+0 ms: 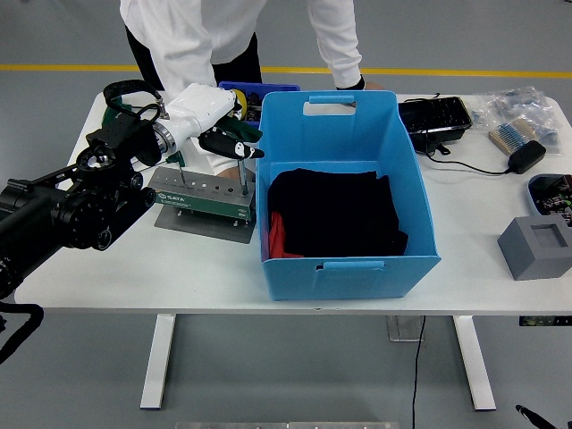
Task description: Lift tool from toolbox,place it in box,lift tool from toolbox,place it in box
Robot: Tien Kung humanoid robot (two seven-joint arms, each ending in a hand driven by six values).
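In the left half of the frame a long, low green metal toolbox block (202,195) with a row of small holes along its top and pale lettering on its front sits on a flat grey base plate (202,223) on the white table (134,268). Two slim tools stand upright in it: a screwdriver-like tool with a thin metal shaft and dark green handle (241,174) at the block's right end, just beside the box wall, and a second green-handled tool (177,163) near the block's left end.

The robot's black left arm (63,214) comes in from the lower left edge and ends in a white-shelled left hand (219,134) with dark fingers. The hand is above the right end of the toolbox, its fingers curled around the handle of the right-hand tool; the shaft below the fingers reaches down to the block.

Right of the toolbox, touching or nearly touching it, stands a large open blue plastic box (344,192) with handle slots in its end walls. Black fabric (335,210) lies inside, with a strip of red (277,234) at its left.

At the top of the frame a person in a white shirt (206,36) leans over the far edge, one hand (350,85) resting just behind the box's far rim.

On the right of the table are a black tray (435,116), a brush (508,136), a black adapter with cable (525,156) and a grey square block (538,246).
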